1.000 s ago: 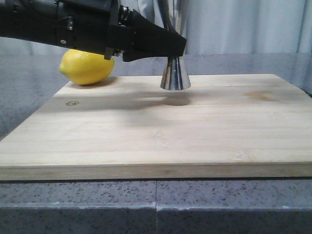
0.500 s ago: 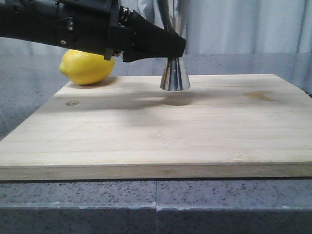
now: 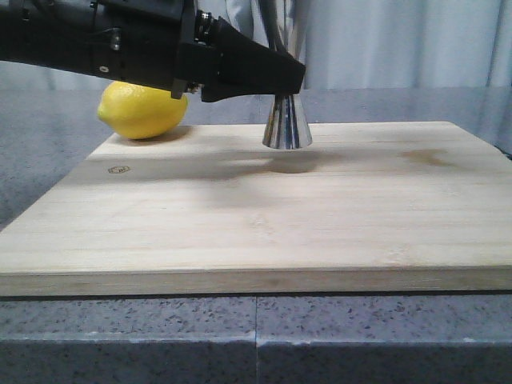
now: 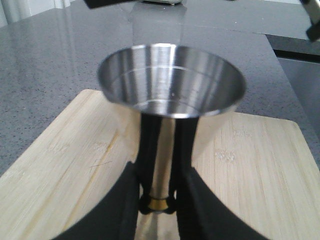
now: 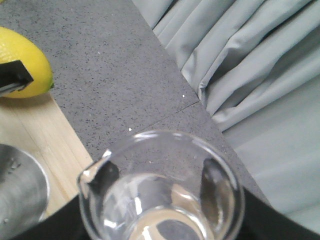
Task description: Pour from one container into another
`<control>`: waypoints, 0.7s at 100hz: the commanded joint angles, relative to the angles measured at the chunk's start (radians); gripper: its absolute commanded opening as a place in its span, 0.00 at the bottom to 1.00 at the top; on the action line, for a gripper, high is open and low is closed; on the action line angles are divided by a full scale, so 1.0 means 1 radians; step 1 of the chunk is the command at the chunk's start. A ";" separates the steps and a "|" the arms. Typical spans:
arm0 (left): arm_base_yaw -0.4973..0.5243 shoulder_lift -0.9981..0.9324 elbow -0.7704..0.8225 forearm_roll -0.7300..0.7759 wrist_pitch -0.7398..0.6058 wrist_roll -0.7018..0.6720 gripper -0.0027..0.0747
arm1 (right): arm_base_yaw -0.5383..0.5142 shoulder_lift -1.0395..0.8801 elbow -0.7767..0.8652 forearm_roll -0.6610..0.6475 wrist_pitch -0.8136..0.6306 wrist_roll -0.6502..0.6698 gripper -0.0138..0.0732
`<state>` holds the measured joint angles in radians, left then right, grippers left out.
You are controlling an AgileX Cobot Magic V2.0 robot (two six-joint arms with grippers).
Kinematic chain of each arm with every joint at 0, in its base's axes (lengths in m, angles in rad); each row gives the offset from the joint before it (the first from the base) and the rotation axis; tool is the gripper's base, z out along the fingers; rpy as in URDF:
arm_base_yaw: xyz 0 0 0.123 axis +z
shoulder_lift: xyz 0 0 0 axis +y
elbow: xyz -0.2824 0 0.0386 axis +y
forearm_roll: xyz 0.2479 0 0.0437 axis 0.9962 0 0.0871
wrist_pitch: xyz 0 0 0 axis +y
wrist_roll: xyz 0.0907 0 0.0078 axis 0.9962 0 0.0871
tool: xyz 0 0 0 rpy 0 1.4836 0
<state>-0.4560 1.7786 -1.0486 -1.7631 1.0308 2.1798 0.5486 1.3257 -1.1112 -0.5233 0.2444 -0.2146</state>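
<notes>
Board (image 3: 320, 232) w/ jigger (image 3: 287, 124), beaker (image 5: 160, 190) aloft.

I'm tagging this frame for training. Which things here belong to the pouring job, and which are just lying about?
In the job:
- glass beaker, held in the right hand
- steel jigger, gripped at its waist by the left hand

Lying about:
- lemon
- wooden board, under the jigger

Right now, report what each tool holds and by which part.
Left tool grips the steel jigger at its gold-banded waist. Right tool clamps the glass beaker by its side walls.
</notes>
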 commanded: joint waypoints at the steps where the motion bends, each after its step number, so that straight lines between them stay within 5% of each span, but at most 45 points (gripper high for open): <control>1: -0.001 -0.039 -0.028 -0.061 0.062 -0.001 0.06 | 0.013 -0.028 -0.037 -0.052 -0.061 -0.004 0.48; 70: -0.001 -0.039 -0.028 -0.061 0.062 -0.001 0.06 | 0.029 -0.028 -0.037 -0.171 -0.066 -0.005 0.48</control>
<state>-0.4560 1.7786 -1.0486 -1.7631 1.0308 2.1798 0.5693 1.3257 -1.1112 -0.6485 0.2444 -0.2146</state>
